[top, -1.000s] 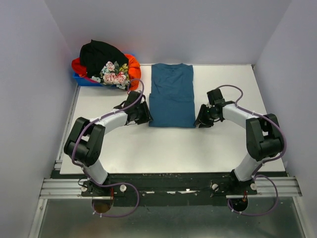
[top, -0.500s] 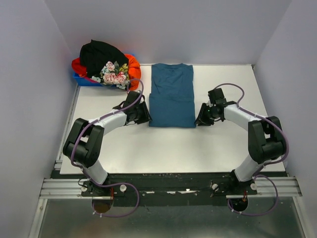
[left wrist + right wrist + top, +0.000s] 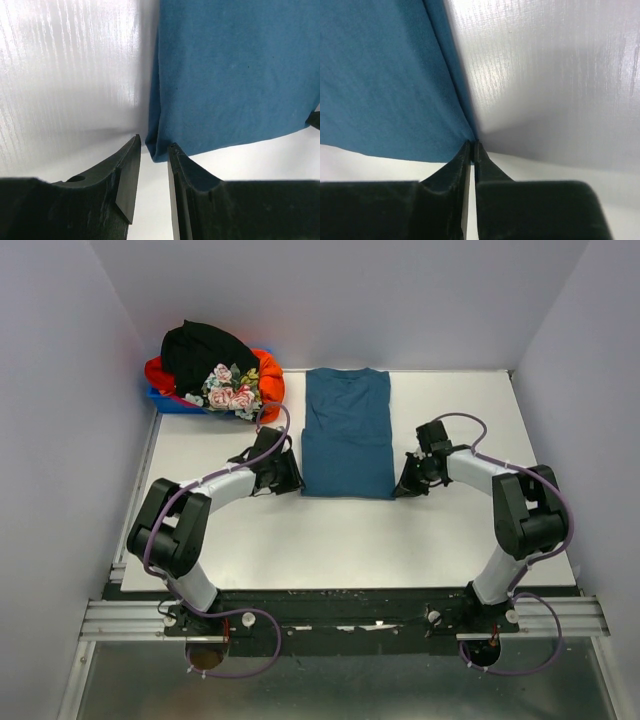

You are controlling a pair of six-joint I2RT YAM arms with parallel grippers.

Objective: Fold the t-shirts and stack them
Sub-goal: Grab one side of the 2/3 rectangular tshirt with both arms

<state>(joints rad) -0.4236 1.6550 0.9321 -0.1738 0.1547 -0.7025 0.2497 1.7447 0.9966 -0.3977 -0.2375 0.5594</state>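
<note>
The left fingers [image 3: 127,170] stand slightly apart, with the near corner of the teal t-shirt [image 3: 347,430] at their tips. The right fingers [image 3: 451,167] are pressed almost together at its other near corner; I cannot tell if they nip cloth. The shirt lies flat mid-surface [image 3: 300,540]. The other t-shirts [image 3: 215,365] are heaped over a blue bin [image 3: 165,400] in the far left corner.

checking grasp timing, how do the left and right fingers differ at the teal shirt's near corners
The left fingers stand apart; the right fingers are almost shut. The left ones frame the teal t-shirt's left near corner, the right ones meet its right near corner. Both are black.
</note>
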